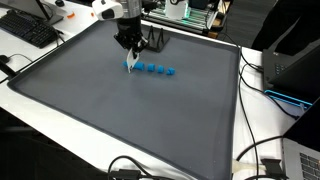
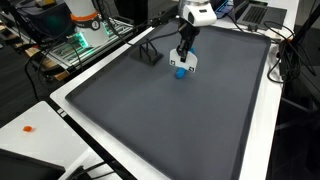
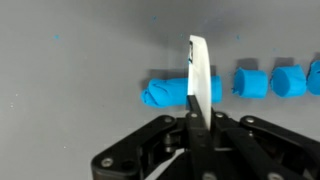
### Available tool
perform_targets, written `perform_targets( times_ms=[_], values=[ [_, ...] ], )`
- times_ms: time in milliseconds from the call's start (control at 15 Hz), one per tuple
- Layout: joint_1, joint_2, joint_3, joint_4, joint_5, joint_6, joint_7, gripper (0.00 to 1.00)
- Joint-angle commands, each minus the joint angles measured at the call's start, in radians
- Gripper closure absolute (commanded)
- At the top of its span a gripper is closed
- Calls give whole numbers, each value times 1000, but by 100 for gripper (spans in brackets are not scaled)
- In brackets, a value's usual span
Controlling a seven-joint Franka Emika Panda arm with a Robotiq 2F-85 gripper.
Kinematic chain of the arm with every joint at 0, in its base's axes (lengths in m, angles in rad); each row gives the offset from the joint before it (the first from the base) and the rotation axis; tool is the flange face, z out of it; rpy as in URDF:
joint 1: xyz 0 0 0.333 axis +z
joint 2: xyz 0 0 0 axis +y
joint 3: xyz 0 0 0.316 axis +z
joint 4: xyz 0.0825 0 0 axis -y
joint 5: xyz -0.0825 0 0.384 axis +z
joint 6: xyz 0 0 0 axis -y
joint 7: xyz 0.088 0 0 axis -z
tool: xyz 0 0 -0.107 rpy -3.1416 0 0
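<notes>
Thin white plastic blade: flat, rounded tip, standing on edge, clamped at its base by the black gripper. In the wrist view the blade crosses the blue soft-clay roll near its right end; depth of cut not visible. The roll is a stubby cylinder with a wrinkled left end, lying on its side on the grey mat. Short blue clay pieces: three show in the wrist view, the last cropped, in line with the roll on its right, with small gaps between them. In an exterior view the row of pieces lies in the mat's far half.
</notes>
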Motion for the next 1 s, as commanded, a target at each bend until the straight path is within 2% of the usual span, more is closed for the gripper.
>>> perform_targets(
  times_ms=[0,533,933],
  values=[
    [-15,22,6,-39,5,54,-14,99],
    [-23,29,19,-80,40,100,-21,99],
    [-37,21,45,-59,140,34,-16,99]
  ],
)
